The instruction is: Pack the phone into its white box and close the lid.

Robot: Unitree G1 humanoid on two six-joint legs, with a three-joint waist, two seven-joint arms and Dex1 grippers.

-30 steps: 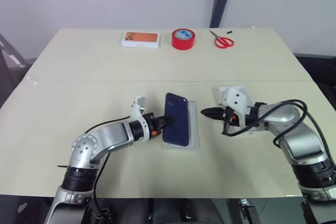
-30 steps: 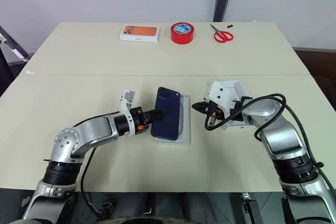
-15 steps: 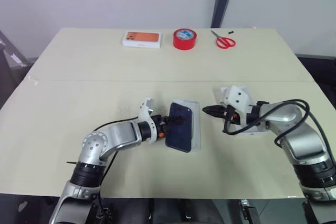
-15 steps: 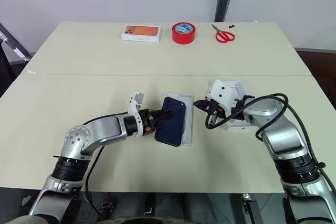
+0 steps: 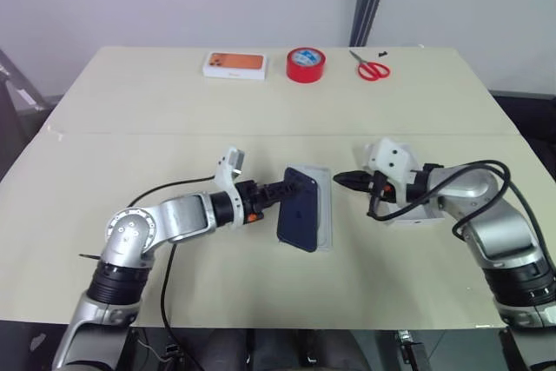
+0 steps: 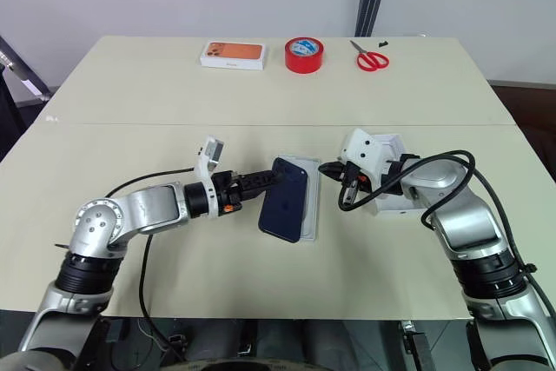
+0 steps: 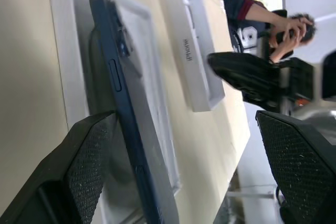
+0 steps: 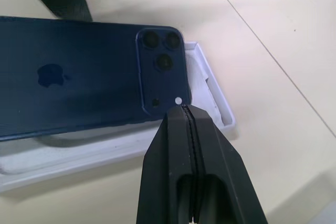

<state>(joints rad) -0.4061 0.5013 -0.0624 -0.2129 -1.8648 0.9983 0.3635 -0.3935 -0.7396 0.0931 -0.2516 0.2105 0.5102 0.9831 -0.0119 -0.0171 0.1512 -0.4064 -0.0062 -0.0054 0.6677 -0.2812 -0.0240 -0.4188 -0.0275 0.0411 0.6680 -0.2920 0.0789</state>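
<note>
Phone tilted between spread left fingers, over white box.

Between us lies the phone, tilted across the white box, blocking the middle of the table. Our left gripper and right gripper crowd it from either side. Far edge holds a boxed phone package, red tape and scissors; bare tabletop spreads between
</note>
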